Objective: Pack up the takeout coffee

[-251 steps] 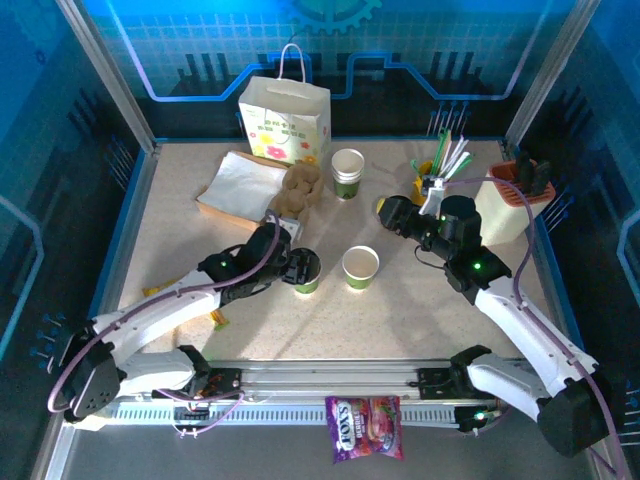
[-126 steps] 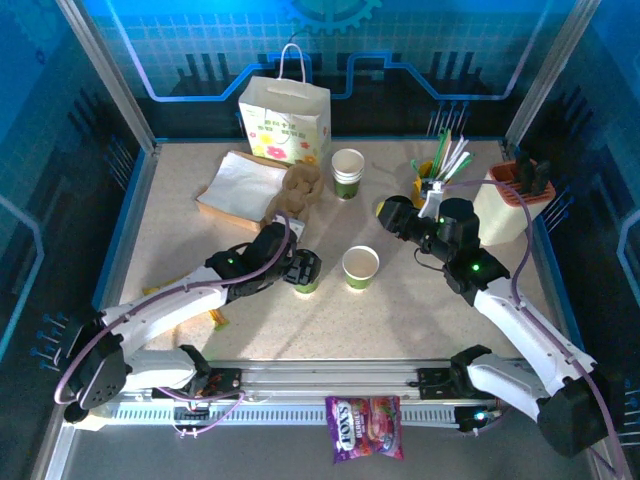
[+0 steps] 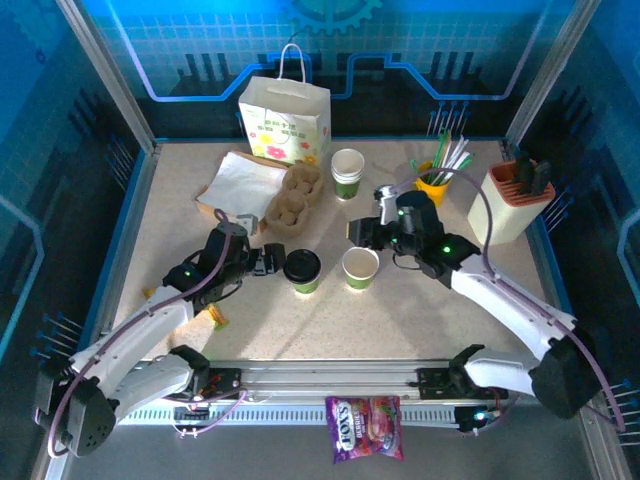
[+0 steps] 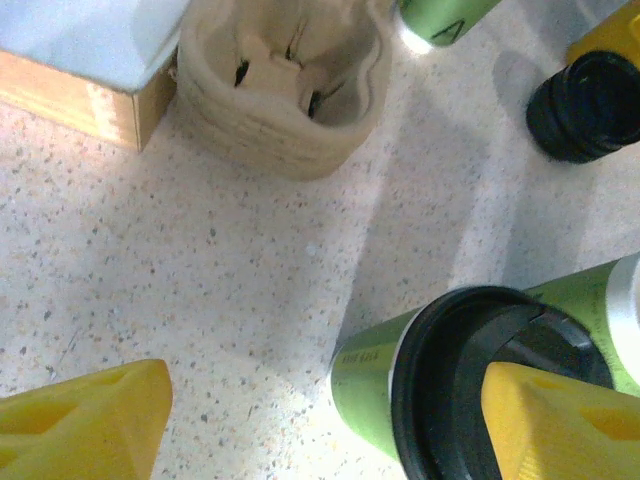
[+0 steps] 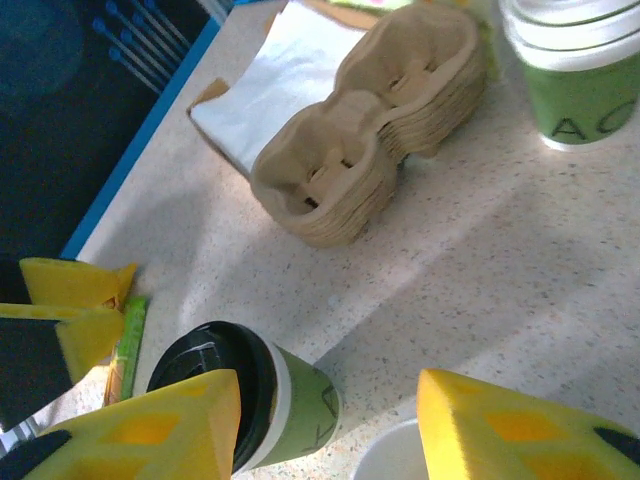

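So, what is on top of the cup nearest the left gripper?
A round black lid closes the cup. Whether it holds coffee cannot be seen, because the lid covers it.

Left end effector [image 3: 271, 260] open (right [image 3: 359, 232] seemingly likewise)

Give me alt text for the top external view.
A black-lidded coffee cup and an unlidded cup stand mid-table, the open left gripper beside the lidded one, the open right gripper behind the other. Cup carriers and a flowered paper bag sit farther back.
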`<state>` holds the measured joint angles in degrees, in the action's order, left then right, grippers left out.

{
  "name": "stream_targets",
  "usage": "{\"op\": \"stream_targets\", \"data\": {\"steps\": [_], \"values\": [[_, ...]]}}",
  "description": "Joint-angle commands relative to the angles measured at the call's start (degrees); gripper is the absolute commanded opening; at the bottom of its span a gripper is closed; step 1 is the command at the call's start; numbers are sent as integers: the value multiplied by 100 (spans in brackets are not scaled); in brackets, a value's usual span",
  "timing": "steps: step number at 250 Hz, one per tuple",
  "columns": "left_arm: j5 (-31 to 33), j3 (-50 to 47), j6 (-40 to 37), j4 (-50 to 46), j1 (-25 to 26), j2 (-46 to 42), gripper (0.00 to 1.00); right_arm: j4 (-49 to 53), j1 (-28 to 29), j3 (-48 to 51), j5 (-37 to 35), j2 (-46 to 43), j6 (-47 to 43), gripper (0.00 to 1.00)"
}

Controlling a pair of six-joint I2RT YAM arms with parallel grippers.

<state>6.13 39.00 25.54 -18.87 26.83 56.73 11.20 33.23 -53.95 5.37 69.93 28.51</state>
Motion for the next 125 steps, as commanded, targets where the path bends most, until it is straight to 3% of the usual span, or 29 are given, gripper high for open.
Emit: {"op": "stream_targets", "data": {"steps": [1,125], "values": [[37,-53,110,-239,-31,120,80,382,292,-416,-283,339,-509,51],[-149,-15,-18,-82,24,569,80,321,361,-452,-389,517,-547,52]]}}
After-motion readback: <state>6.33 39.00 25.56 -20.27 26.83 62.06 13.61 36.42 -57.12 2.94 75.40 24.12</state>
